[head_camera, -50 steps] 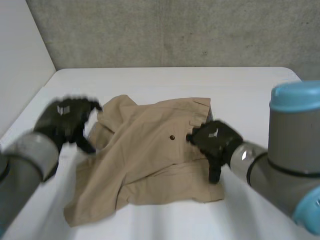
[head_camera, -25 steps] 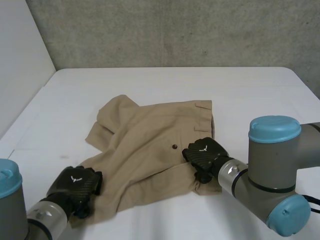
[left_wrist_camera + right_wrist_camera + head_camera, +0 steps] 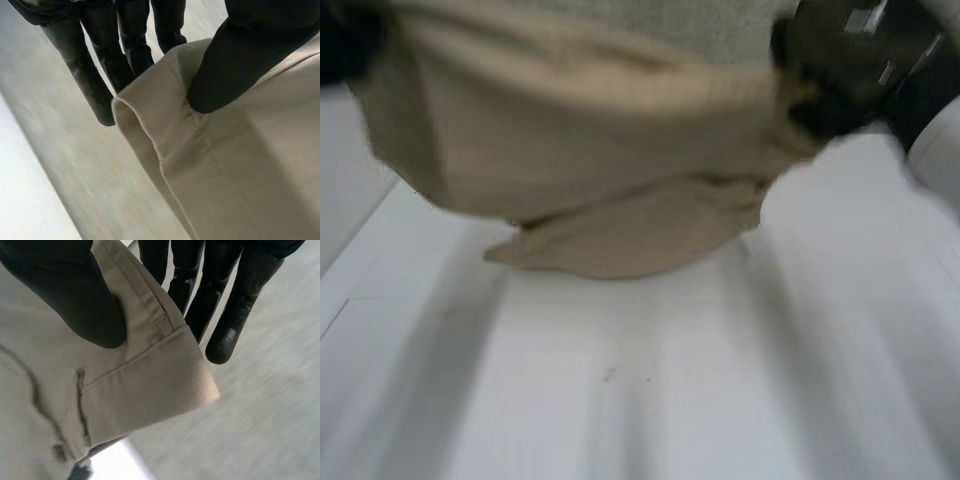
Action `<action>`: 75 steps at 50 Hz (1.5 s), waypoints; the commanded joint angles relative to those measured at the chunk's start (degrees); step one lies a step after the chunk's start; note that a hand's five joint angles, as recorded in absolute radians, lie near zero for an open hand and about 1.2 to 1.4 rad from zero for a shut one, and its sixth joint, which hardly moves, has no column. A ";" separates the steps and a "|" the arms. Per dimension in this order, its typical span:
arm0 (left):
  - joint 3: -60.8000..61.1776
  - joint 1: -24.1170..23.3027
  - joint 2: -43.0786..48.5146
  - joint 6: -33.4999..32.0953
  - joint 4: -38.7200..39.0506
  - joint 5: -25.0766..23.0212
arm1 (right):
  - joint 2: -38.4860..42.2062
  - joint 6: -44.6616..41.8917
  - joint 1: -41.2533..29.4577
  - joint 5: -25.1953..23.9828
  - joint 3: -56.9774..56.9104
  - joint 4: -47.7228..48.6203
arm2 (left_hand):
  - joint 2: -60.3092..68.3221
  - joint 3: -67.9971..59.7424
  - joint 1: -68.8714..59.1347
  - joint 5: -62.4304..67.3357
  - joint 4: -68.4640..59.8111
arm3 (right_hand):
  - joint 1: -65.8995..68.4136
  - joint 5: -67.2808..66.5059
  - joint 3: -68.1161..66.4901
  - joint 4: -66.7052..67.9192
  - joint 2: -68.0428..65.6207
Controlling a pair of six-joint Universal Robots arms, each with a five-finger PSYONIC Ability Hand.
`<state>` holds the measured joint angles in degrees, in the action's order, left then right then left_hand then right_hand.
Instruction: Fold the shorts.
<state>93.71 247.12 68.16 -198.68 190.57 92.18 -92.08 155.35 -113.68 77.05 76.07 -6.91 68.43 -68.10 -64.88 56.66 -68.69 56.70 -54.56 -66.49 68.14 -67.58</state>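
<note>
Tan and floppy, pinched at each side between thumb and fingers of the left hand and the right hand, held up high over the surface, so pull the shorts flat and lay them down slowly, both sides together.

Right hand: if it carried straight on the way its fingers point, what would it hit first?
The way looks free. The right hand pinches a corner of the shorts beside that line, not ahead. Past its fingertips lies a blurred grey surface, distance unclear.
</note>
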 commanded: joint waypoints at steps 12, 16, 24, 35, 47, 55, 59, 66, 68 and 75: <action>-13.73 1.08 16.11 -0.22 0.85 -0.15 | 7.34 3.55 -0.22 0.03 -17.00 -8.03 | 11.57 -11.90 -15.12 13.34 -11.31 | 23.30 -15.44 -13.51 11.86 -12.42; -18.03 1.08 25.59 -0.31 1.82 -0.15 | 14.71 3.64 -1.01 0.38 -19.64 -7.68 | 11.57 -11.90 -15.12 13.34 -11.31 | 23.30 -15.44 -13.51 11.86 -12.42; -35.07 1.17 48.09 -0.40 8.23 0.55 | 36.14 4.96 -1.98 10.47 -34.30 8.18 | 11.57 -11.90 -15.12 13.34 -11.31 | 23.30 -15.44 -13.51 11.86 -12.42; -49.69 0.20 64.90 -0.57 8.68 3.54 | 50.86 -8.22 -5.32 13.04 -40.83 3.77 | -58.43 58.10 54.88 -56.66 58.69 | -46.70 54.56 56.49 -58.14 57.58; -15.50 -3.14 45.75 0.66 3.23 4.50 | 35.31 -7.70 -2.34 8.92 -12.80 -5.13 | -57.71 57.38 54.16 -55.95 57.98 | -46.70 54.56 56.49 -58.14 57.58; 5.59 -11.48 34.76 1.45 -3.44 4.42 | 31.96 -12.00 3.99 -2.77 -1.63 -4.16 | -43.09 42.76 39.54 -41.32 43.35 | -42.09 49.95 51.88 -53.53 52.97; 11.57 -16.05 33.79 4.78 -6.78 4.24 | 35.11 -15.34 6.10 -5.67 -1.27 -2.06 | -37.70 37.37 34.15 -35.94 37.97 | -37.37 45.23 47.16 -48.81 48.25; 14.83 -17.64 35.81 12.69 -8.02 4.42 | 42.94 -20.88 8.83 -7.17 -5.40 0.85 | -37.36 37.03 33.81 -35.59 37.62 | -28.12 35.98 37.91 -39.56 39.00; 14.75 -17.20 37.03 13.40 -7.67 4.33 | 45.31 -21.49 8.92 -8.05 -7.24 0.94 | -37.36 37.03 33.81 -35.59 37.62 | -26.77 34.63 36.56 -38.21 37.65; 14.13 -12.72 40.55 13.58 -4.07 4.24 | 49.18 -21.58 8.74 -9.90 -10.50 1.72 | -37.86 37.53 34.31 -36.10 38.13 | -16.34 24.21 26.14 -27.78 27.23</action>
<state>108.61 231.04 105.88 -185.31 183.45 96.48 -46.04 133.87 -104.63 68.38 68.33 -5.85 26.20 -26.31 -25.87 16.78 -26.58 23.52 -16.34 -27.60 27.49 -27.32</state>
